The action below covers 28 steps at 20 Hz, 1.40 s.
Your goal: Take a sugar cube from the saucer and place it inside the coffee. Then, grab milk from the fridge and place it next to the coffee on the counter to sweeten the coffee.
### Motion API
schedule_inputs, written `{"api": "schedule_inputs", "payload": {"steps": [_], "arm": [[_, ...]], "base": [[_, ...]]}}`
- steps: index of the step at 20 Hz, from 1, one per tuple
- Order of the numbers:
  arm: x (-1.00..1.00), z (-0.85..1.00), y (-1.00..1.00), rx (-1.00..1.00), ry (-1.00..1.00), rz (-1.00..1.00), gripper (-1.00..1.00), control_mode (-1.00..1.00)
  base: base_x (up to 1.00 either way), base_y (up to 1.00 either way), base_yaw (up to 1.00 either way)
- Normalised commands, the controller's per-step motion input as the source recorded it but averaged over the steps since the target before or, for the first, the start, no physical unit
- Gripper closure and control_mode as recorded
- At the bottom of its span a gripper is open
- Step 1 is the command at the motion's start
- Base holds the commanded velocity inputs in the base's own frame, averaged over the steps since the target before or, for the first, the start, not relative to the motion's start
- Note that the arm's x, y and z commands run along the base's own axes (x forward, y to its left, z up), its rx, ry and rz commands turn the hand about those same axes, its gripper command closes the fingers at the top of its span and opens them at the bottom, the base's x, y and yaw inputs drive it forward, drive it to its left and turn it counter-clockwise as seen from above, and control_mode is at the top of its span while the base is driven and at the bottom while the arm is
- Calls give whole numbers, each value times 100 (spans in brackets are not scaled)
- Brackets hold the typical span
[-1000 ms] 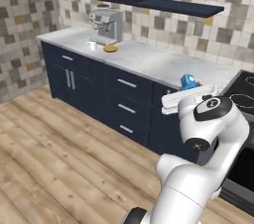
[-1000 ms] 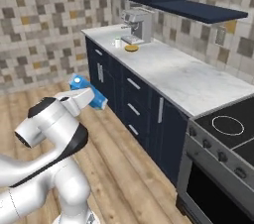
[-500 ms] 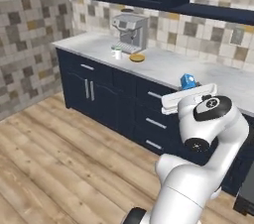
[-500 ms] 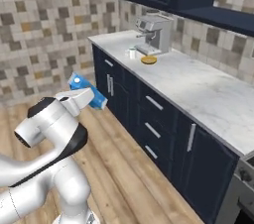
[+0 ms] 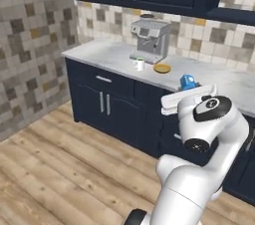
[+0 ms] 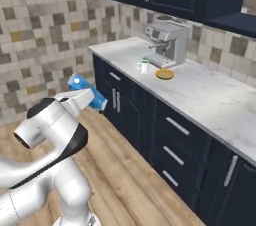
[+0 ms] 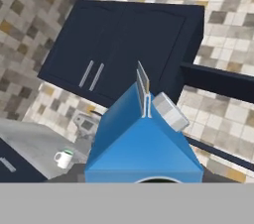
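Claw (image 7: 144,181) is clamped on the small blue milk carton (image 7: 143,139), bottom centre of the hand view.

No lettering, label, brand, number or sign could be read on anything, not even on the blue carton with its grey cap (image 7: 144,146).

On the counter (image 5: 114,55), the coffee (image 5: 139,63) is set just before the espresso machine (image 5: 149,41) near the front edge, with the saucer (image 5: 162,68) just beside it toward the counter's right, while the milk (image 5: 187,82) is carried off the counter, before its front edge.
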Motion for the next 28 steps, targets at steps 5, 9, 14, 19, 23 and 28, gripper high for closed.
{"api": "schedule_inputs", "payload": {"steps": [5, 9, 14, 19, 23, 28], "arm": [[0, 0, 0, 0, 0, 0, 100, 100], [0, 0, 0, 0, 0, 0, 100, 100], [0, 0, 0, 0, 0, 0, 100, 100], [0, 0, 0, 0, 0, 0, 100, 100], [0, 0, 0, 0, 0, 0, 100, 100], [0, 0, 0, 0, 0, 0, 100, 100]], "base": [[97, 100, -35], [81, 97, -46], [69, 96, -50], [69, 96, -49], [87, 80, -47], [87, 75, -42]]}}
